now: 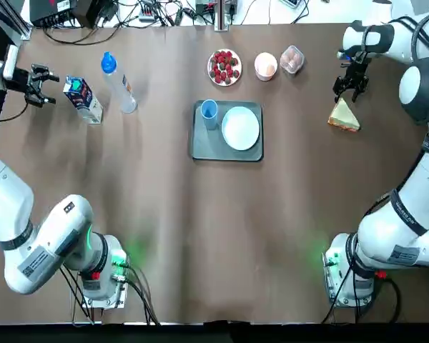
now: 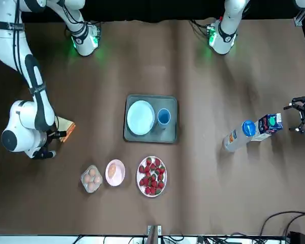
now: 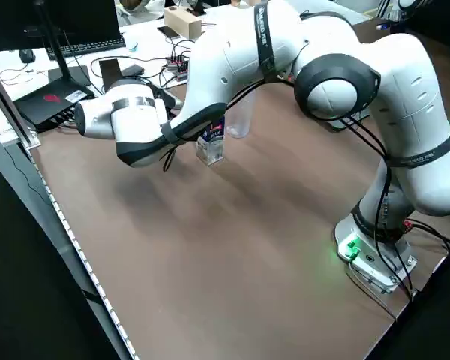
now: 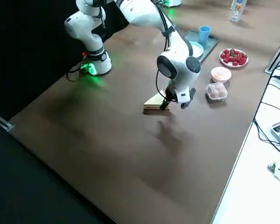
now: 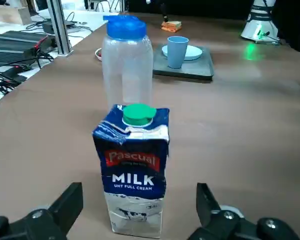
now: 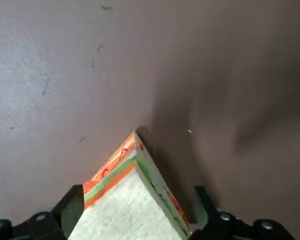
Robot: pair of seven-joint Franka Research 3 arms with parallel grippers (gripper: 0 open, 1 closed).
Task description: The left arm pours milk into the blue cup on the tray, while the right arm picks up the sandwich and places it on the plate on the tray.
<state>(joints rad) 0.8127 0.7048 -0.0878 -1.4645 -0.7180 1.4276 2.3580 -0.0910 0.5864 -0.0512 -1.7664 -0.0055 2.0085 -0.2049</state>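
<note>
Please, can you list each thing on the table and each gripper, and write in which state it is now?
milk carton: upright, green cap on
water bottle: upright, blue cap on
blue cup: upright on tray
plate: bare, on tray
sandwich: flat on table
left gripper: open, beside carton
right gripper: open, over sandwich

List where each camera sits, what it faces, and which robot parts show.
Top: overhead; tray, both arms.
Front: across the table; both bases.
Left side: raised; left arm over the milk carton.
Right side: raised; right arm at the sandwich.
Left wrist: open left gripper, carton.
Right wrist: open right gripper, sandwich.
Shared: top and front show the blue cup.
</note>
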